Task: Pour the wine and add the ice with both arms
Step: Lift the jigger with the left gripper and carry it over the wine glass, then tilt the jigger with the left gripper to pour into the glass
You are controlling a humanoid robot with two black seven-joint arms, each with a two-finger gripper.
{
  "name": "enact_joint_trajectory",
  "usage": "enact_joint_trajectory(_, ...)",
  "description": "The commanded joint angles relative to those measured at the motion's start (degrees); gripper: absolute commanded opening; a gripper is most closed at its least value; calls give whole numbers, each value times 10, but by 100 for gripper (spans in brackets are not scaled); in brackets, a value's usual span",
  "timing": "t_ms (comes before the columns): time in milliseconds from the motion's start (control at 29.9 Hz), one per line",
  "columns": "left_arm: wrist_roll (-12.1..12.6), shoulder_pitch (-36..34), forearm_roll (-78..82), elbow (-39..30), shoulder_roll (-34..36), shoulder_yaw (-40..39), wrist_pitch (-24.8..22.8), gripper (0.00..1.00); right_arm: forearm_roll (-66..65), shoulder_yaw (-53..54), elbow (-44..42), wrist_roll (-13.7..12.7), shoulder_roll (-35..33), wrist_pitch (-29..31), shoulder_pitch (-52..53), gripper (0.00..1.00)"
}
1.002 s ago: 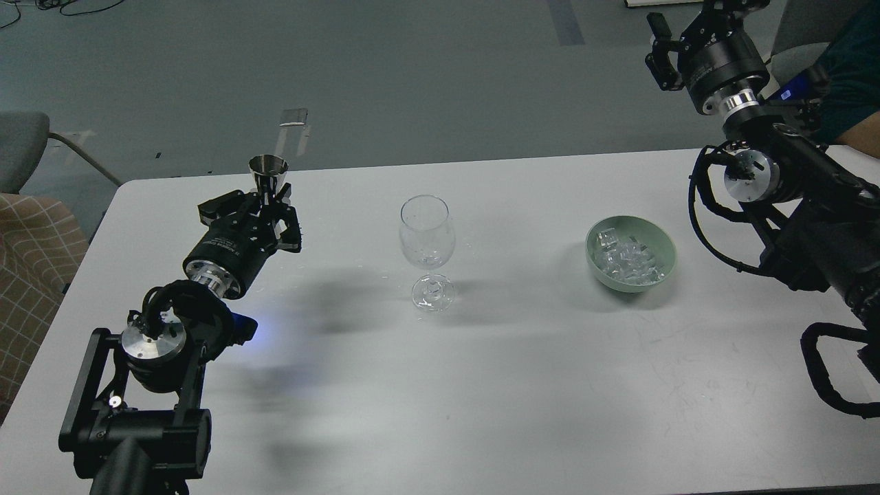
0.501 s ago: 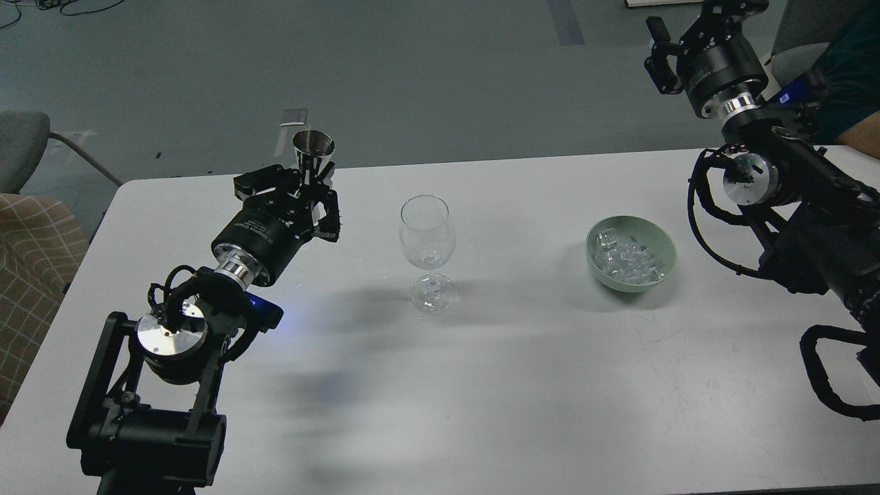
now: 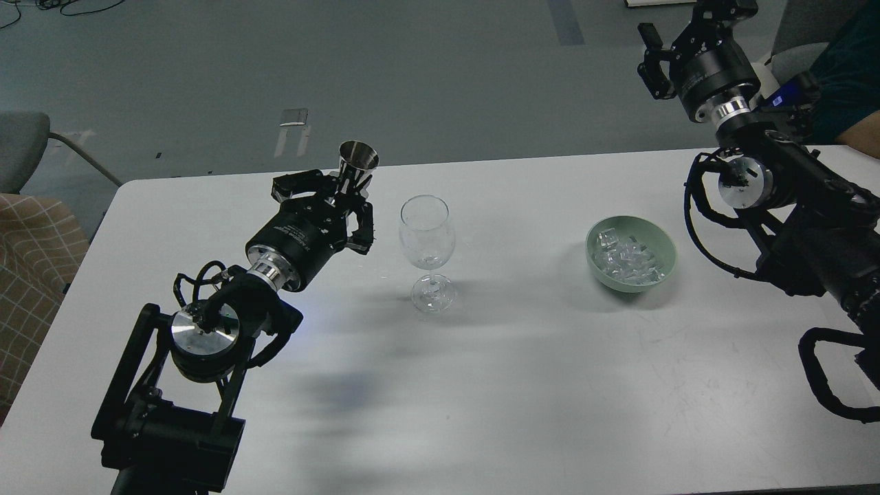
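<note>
My left gripper point(image 3: 350, 196) is shut on a small steel measuring cup point(image 3: 357, 162), held upright above the table, just left of the clear stemmed glass point(image 3: 427, 240). The glass stands upright mid-table. Any wine inside the cup cannot be seen. Several clear ice cubes point(image 3: 627, 262) lie in a pale green bowl point(image 3: 663, 244) to the right of the glass. My right gripper point(image 3: 653, 51) is raised high at the upper right, beyond the table's far edge; its fingers cannot be told apart.
The white table point(image 3: 481, 385) carries the glass and the bowl. A grey chair point(image 3: 20, 148) and a checked cushion point(image 3: 31, 261) stand at the left. A person's arm in dark green point(image 3: 849, 75) is at the far right edge.
My left arm has carried the steel cup to the right, from the table's far left to just beside the glass. My right gripper has dipped slightly. Glass and bowl have not moved.
</note>
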Motion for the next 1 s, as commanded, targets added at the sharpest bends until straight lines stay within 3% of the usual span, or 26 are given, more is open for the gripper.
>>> enact_joint_trajectory(0, 1, -4, 16, 0, 0, 19, 1, 0, 0, 0, 0, 1, 0, 0, 0, 100)
enact_joint_trajectory(334, 1, -10, 59, 1, 0, 58, 4, 0, 0, 0, 1, 1, -2, 0, -3, 100)
enact_joint_trajectory(969, -2, -17, 123, 5, 14, 58, -2, 0, 0, 1, 1, 3, -2, 0, -3, 100)
